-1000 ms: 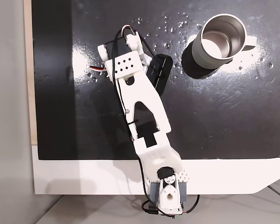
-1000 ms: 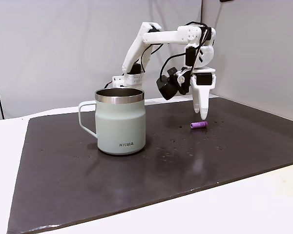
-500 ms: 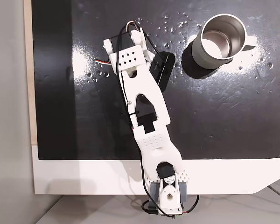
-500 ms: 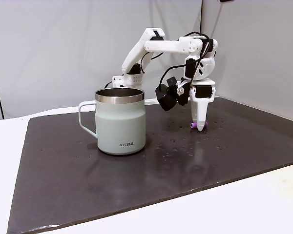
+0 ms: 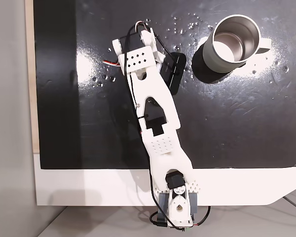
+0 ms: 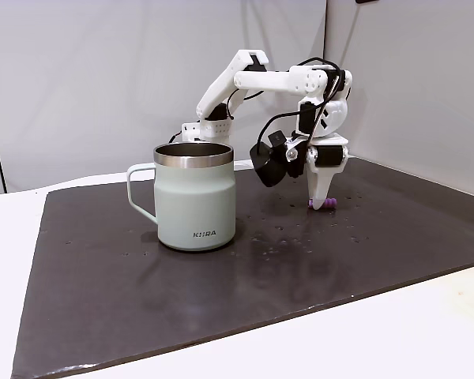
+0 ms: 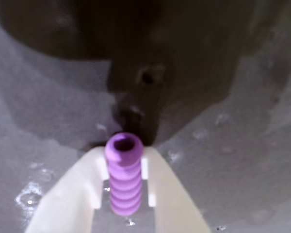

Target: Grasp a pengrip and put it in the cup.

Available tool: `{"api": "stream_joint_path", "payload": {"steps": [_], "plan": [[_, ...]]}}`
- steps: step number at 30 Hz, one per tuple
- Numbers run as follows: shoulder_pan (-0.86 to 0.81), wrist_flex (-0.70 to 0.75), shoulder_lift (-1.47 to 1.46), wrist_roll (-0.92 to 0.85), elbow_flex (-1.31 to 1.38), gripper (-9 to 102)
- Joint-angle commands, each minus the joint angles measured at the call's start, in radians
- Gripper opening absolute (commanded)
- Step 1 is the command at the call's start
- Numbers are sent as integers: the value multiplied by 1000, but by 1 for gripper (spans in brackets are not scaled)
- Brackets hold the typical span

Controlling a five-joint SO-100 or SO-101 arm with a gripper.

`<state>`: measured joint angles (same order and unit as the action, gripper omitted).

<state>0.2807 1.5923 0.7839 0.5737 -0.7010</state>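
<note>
Listing by size, with risks noted.

Mat: dark, glossy; a slick surface, so a glancing touch may roll small items.

Cup: upright, at about 9 o'clock of the gripper in this fixed view, well apart.

Gripper: down at the mat, fingers flanking the pengrip; now clenched.

Pengrip: between the fingers; ribbed rubber may squirt out under an off-centre squeeze.

Small dark brand lettering showing low on the cup front wall, too small for reading with certainty
</note>
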Motion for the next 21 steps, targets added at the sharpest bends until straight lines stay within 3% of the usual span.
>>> {"api": "stream_joint_path", "payload": {"steps": [1,14,21], "plan": [[-18,23,107,2,17,0],[-48,123,566,-179,-244,0],[-146,196,767,-337,-440,0]]}}
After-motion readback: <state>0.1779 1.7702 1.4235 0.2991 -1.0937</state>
